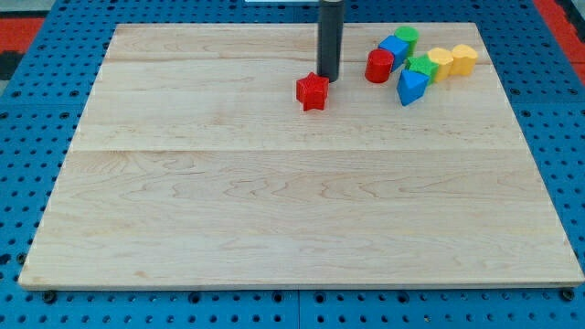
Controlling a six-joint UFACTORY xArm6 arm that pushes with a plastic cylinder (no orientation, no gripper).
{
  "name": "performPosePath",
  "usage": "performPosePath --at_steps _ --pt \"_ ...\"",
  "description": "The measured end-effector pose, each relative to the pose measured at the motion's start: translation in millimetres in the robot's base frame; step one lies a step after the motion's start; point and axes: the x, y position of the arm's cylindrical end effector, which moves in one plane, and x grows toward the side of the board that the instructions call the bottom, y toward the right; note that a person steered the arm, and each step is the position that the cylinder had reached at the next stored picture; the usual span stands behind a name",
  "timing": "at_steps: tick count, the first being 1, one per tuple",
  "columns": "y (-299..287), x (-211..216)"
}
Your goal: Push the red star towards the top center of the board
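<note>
My rod comes straight down from the view's top edge, upright and dark, a little to the right of the board's centre line. My tip (328, 79) meets the wooden board (274, 228) in its upper part, well short of the top edge. There are no jaws on this arm, only the plain rod, so nothing is gripped or clamped.

The red star (312, 91) lies just below and to the view's left of my tip. From here the two look to be touching, or nearly so; I cannot tell for certain, as the rod's base and the star's upper right point run together in the view. The star sits near the top centre of the board, a short way down from the top edge and close to the midline.

The other blocks are bunched near the board's top right corner, apart from the star and from my tip. Nearest my rod is a red cylinder (378, 66). Beside it, towards the top edge, a blue cube (394, 47) stands with a green block (407, 37) just behind it. A second green block (421, 67) lies to the right of the red cylinder, with a blue block (411, 87), wedge-like in shape, just below it. Two yellow blocks, the left yellow block (441, 61) and the right yellow block (464, 58), sit side by side closest to the right edge.
</note>
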Motion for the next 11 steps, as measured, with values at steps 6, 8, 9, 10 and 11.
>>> performPosePath --at_steps 6,8,9,10,11 --pt "-66 69" --pt "-70 23" --pt "-76 20" --pt "-94 71" --pt "-59 99"
